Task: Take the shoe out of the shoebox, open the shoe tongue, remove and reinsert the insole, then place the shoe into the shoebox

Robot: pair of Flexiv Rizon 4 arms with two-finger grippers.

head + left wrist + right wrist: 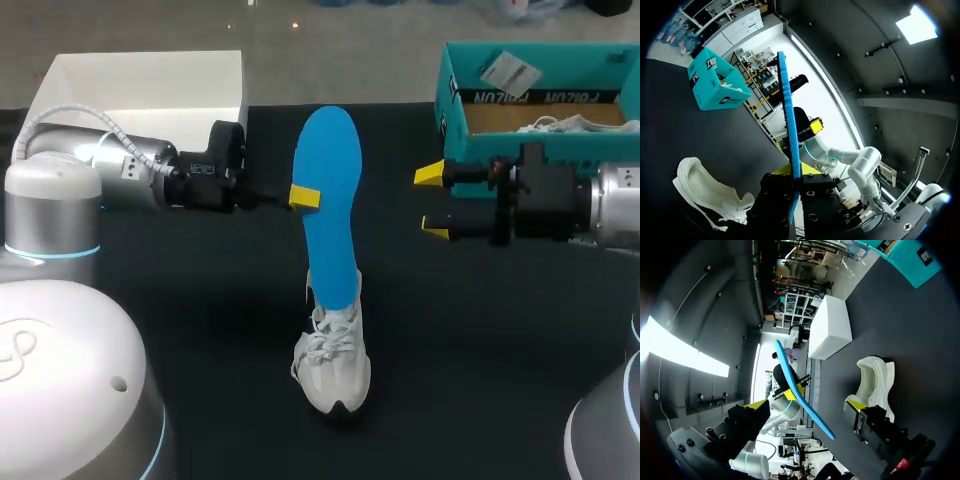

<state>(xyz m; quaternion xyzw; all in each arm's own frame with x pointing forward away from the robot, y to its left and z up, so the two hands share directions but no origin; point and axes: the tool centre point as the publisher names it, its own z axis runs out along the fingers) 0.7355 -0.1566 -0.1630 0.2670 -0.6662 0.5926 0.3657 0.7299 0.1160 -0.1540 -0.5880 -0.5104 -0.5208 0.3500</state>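
The blue insole (pixel 330 200) is held nearly flat above the table, gripped near its middle by the left pincer (pixel 303 197), which is closed on it from two sides. In the left wrist view the insole (pixel 789 110) is seen edge-on between the fingers and reaches out ahead of them. The white shoe (pixel 333 370) is stood on the black table (pixel 480 380) under the insole, with its laces loose. From the left wrist it is seen beside the pincer, its mouth wide open (pixel 700 185). The right pincer (pixel 433 200) is turned toward the insole from the other side, with its fingers spread apart and nothing gripped. Behind the right pincer the teal shoebox (pixel 455 110) is placed open. A white label (pixel 510 72) and dark print, seen upside down, are carried on its inner wall. A white box (pixel 140 85) is set behind the left pincer.
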